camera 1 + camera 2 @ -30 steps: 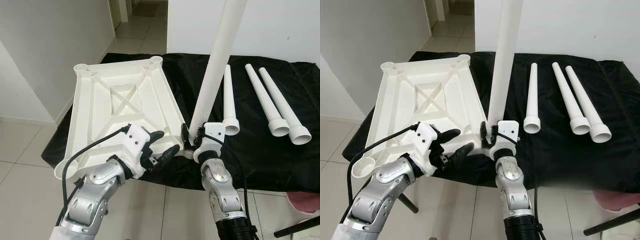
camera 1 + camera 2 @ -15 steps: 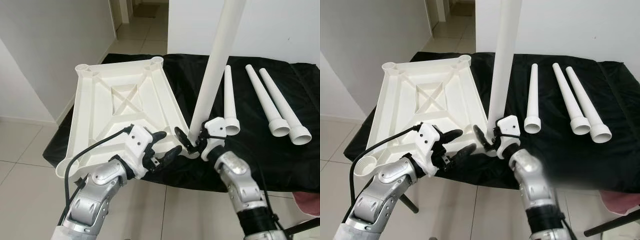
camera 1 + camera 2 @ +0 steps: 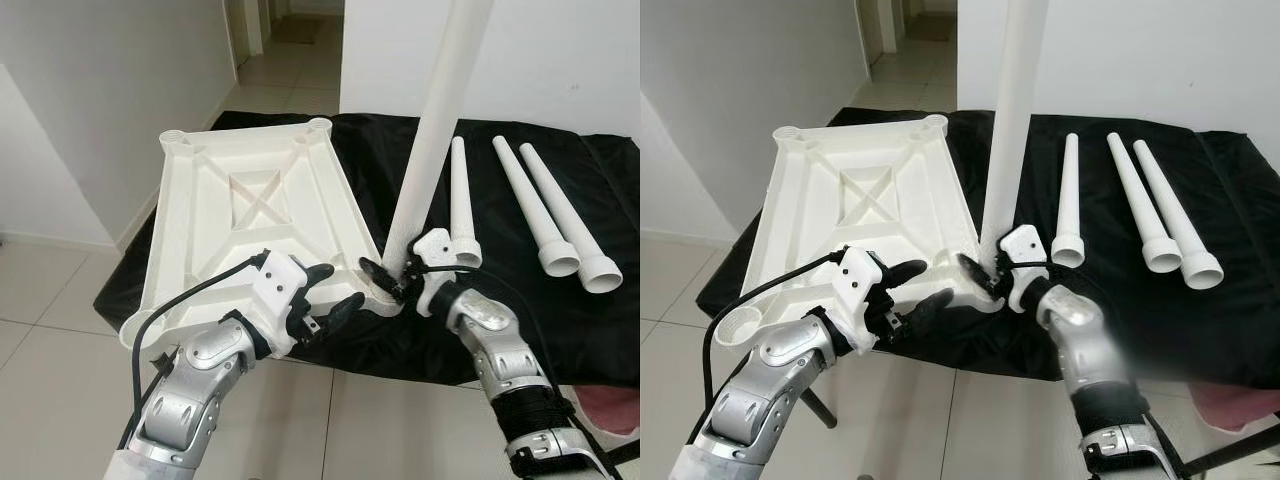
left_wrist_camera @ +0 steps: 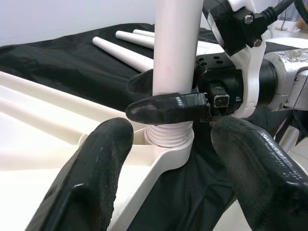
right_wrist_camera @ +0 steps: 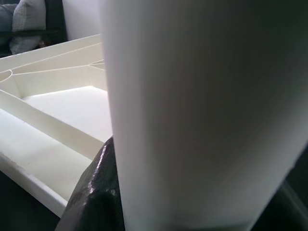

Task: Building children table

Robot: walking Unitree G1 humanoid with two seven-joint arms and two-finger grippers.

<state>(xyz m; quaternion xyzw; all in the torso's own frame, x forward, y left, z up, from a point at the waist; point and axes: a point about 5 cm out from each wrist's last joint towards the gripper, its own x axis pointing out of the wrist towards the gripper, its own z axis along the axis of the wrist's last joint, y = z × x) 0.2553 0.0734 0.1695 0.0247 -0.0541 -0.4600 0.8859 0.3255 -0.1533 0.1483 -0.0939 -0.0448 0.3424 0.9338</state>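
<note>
Upturned tabletop [image 3: 250,215] on counter [image 3: 520,310] at left, one leg [image 3: 432,140] upright in its near right corner socket, three loose legs [image 3: 540,205] lying to its right

White tabletop [image 3: 255,215] upside down; one leg [image 3: 432,140] upright in corner socket; three legs [image 3: 530,205] lying beside.

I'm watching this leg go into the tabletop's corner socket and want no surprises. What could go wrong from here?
The upright leg is tall, and the right gripper clamps it only near its threaded base, so it could lean and cross-thread in the corner socket.

The upside-down tabletop overhangs the black-covered table, and the left gripper is open beside it, not holding; turning force might shift or tip it.
</note>
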